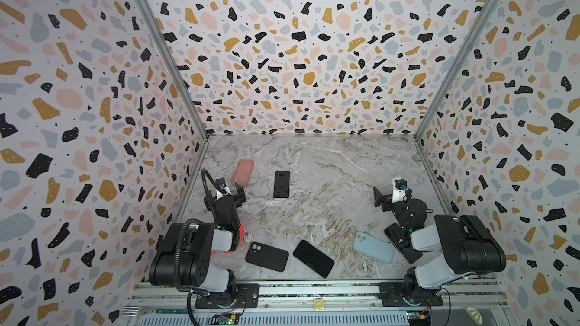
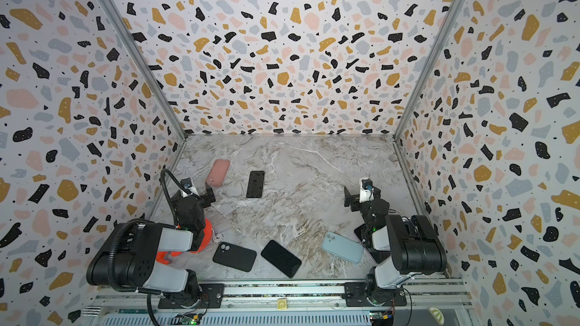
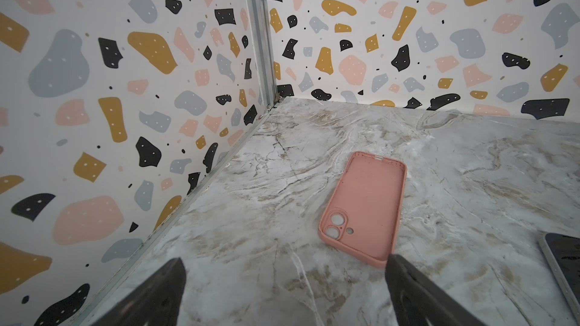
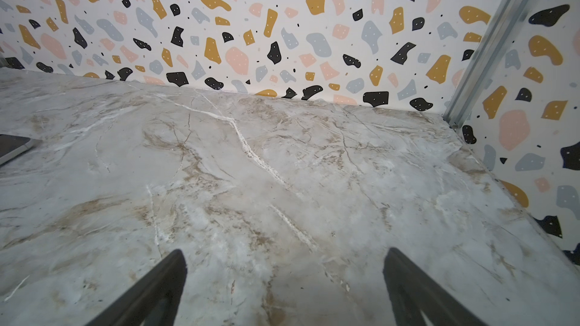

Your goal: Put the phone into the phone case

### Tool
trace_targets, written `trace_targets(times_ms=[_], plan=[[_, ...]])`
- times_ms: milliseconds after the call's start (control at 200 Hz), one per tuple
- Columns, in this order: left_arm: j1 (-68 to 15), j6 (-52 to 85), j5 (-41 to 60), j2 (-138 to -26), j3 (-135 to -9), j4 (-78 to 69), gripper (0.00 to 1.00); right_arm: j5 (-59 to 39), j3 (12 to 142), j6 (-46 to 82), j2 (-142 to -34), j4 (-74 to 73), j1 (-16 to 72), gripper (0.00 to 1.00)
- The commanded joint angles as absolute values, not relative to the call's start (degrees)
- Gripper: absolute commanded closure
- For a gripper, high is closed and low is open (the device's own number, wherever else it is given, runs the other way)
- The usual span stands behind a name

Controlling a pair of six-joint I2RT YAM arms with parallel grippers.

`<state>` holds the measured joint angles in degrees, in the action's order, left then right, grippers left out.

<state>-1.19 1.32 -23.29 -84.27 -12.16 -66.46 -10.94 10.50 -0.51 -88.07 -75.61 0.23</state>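
Both grippers, left gripper (image 3: 284, 290) and right gripper (image 4: 284, 286), are standing open, empty; you are facing a stiff, slippery phone (image 1: 281, 184) beside the soft pink case (image 3: 364, 205): pinch its long edges.

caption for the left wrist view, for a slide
Open left gripper hovering just short of an empty pink phone case lying hollow side up on the marble table.

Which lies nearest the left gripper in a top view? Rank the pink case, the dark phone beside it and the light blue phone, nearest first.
1. Pink case: just beyond the open left gripper, near the left wall.
2. Dark phone: to the case's right, toward the middle.
3. Light blue phone: far across, at the front right.
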Motion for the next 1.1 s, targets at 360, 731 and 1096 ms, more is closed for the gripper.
trace_targets(times_ms=[360,731,1096], plan=[[-1.41,1.58,-24.26,-83.44,-12.39,-68.99,0.00,-10.82,10.80,-0.86,-86.82,-76.75,0.68,0.01],[-1.41,1.58,-24.28,-83.45,-12.48,-68.74,0.00,-8.95,11.71,-1.12,-87.03,-74.35,1.37,0.01],[-1.50,3.48,-27.28,-79.12,-24.45,-41.92,0.00,-8.56,11.36,-1.29,-86.75,-74.64,1.74,0.01]])
